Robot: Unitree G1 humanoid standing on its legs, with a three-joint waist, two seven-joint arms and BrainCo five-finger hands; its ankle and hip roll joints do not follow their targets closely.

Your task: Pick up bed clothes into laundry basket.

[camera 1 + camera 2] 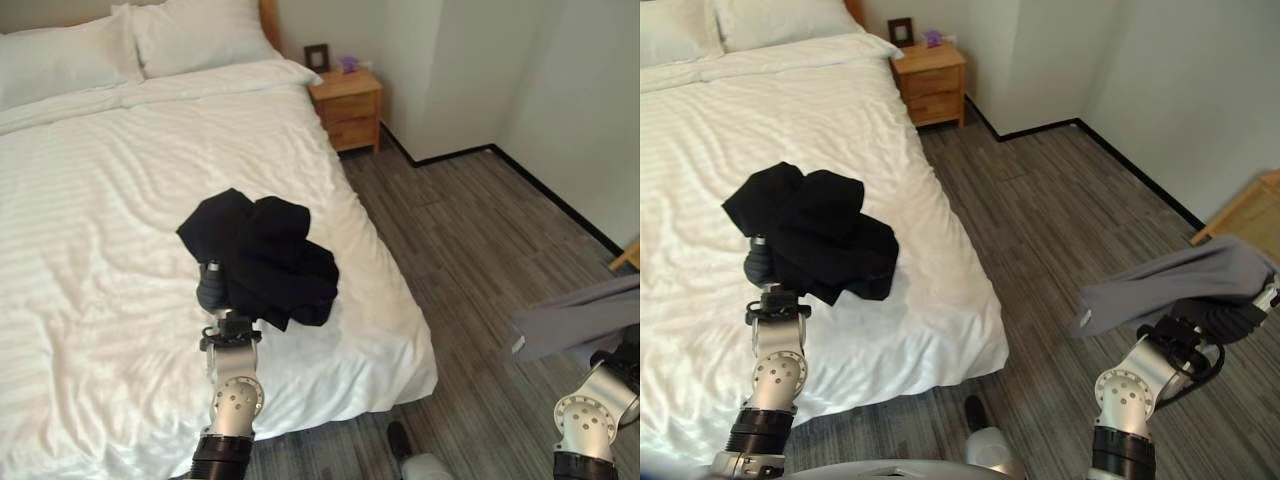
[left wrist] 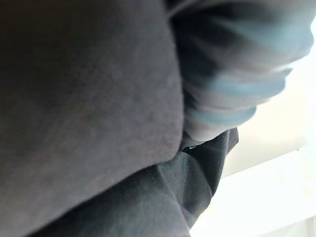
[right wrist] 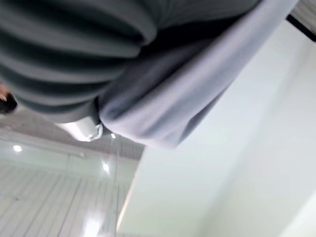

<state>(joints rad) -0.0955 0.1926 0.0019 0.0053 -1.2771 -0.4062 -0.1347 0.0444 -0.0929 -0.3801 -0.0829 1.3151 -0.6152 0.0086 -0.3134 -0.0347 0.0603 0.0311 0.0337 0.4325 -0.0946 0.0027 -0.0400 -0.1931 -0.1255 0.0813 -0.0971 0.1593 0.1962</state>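
A crumpled black garment hangs over my raised left hand, above the near right part of the white bed. The dark cloth lies right against that wrist's camera. A grey garment is draped over my right hand, held up above the wood floor to the right of the bed. In the right wrist view the grey cloth spills out beside the hand's dark ribbed cover.
Two white pillows lie at the head of the bed. A wooden nightstand with a small frame stands by the far wall. A pale wooden piece of furniture pokes in at the right edge. Grey plank floor runs alongside the bed.
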